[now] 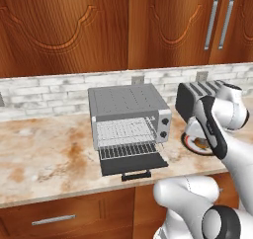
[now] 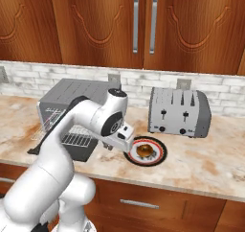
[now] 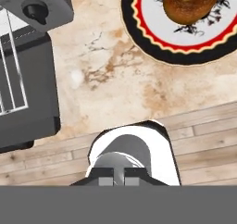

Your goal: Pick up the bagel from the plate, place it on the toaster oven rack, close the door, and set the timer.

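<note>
Over the front edge of the desk (image 2: 201, 166) my arm bends from its base up to a raised elbow, then folds down so the wrist hangs low between the toaster oven (image 1: 129, 115) and the plate (image 2: 160, 154). In the right base view my tool (image 2: 111, 146) sits just at 9 o'clock of the plate, above the marble and clear of it, pointing down. In the hand view the finger tips (image 3: 106, 182) show as two small grey stubs at the bottom edge, close side by side, but I cannot tell whether they are spread or pressed together; nothing is visible between them.

The bagel (image 2: 144, 150) lies on the white centre of the plate, untouched. In the hand view the bagel (image 3: 191, 4) sits at about 1 o'clock from my tips, well apart from them, with bare marble between us, and the plate's (image 3: 152, 47) red and black rim curves below it.

The door (image 1: 133, 163) is dropped open, lying flat toward the desk's front edge with its black bar handle outermost. The toaster oven rack (image 1: 127, 149) is drawn partly out over the door and bare. In the hand view the door (image 3: 28, 98) is at 9 o'clock with a round dark knob (image 3: 35, 10) on the oven's face at 11 o'clock. A silver slot toaster (image 2: 179, 112) stands at 12 o'clock of the plate, against the tiled wall.
</note>
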Controlling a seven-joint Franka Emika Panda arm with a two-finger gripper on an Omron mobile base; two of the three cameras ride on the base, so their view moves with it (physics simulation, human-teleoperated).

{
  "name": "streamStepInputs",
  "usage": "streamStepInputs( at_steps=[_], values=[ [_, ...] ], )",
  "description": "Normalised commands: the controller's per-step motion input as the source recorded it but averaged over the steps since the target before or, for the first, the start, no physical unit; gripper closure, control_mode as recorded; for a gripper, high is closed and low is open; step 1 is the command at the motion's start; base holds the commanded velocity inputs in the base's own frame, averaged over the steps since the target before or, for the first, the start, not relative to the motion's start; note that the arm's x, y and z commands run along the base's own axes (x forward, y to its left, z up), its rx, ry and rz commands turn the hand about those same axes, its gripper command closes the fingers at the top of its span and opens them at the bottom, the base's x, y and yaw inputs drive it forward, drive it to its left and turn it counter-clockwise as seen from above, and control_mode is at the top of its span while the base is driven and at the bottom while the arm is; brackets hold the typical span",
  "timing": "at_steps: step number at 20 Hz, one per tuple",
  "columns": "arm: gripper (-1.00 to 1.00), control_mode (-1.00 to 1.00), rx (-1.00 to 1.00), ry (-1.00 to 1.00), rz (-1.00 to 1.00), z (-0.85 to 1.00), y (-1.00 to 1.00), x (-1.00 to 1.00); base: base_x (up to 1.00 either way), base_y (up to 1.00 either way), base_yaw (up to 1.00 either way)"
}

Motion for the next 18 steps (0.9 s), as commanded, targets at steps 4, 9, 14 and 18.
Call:
streamStepInputs(
  at_steps=[4,9,14,18],
  values=[
    [-1.0,-1.0,-0.01,0.07,0.0,-0.01,-0.07,0.24,0.0,0.0,0.0],
    [-1.0,-1.0,0.0,0.03,0.01,-0.06,-0.29,0.29,0.0,0.0,0.0],
    [-1.0,-1.0,0.0,0.05,0.0,-0.18,-0.48,0.13,0.0,0.0,0.0],
    [-1.0,-1.0,0.0,0.07,-0.01,-0.21,-0.31,0.14,0.0,0.0,0.0]
  ],
)
